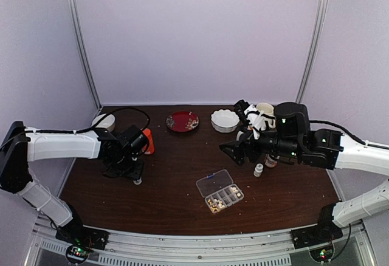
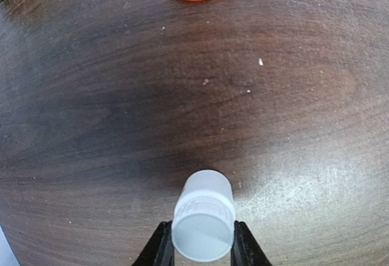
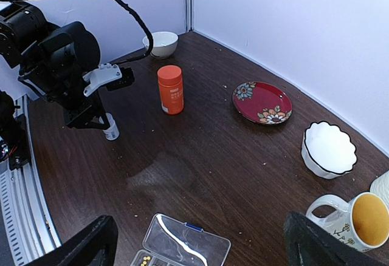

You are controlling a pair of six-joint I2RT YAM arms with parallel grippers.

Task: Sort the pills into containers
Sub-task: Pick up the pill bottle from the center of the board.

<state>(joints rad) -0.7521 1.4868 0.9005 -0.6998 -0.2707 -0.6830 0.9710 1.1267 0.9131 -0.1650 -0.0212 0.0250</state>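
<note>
The clear organiser box [image 1: 220,191] lies open at the table's front middle, its lid [image 3: 185,242] folded back. Tan-yellow and white pills [image 1: 214,203] sit in some of its compartments; a few yellow ones show in the right wrist view [image 3: 143,259]. My left gripper [image 1: 136,177] points down at the left, its fingers [image 2: 159,249] pressed on both sides of the cap of a small white bottle [image 2: 203,217] standing on the table. My right gripper [image 1: 234,150] hovers open and empty above the table, behind the box.
An orange bottle [image 1: 148,141] stands just behind the left gripper. A red floral plate [image 1: 182,121], a white scalloped bowl [image 1: 225,120] and a mug [image 3: 355,220] stand at the back. Another small white bottle [image 1: 258,170] and an amber bottle [image 1: 270,160] stand under the right arm.
</note>
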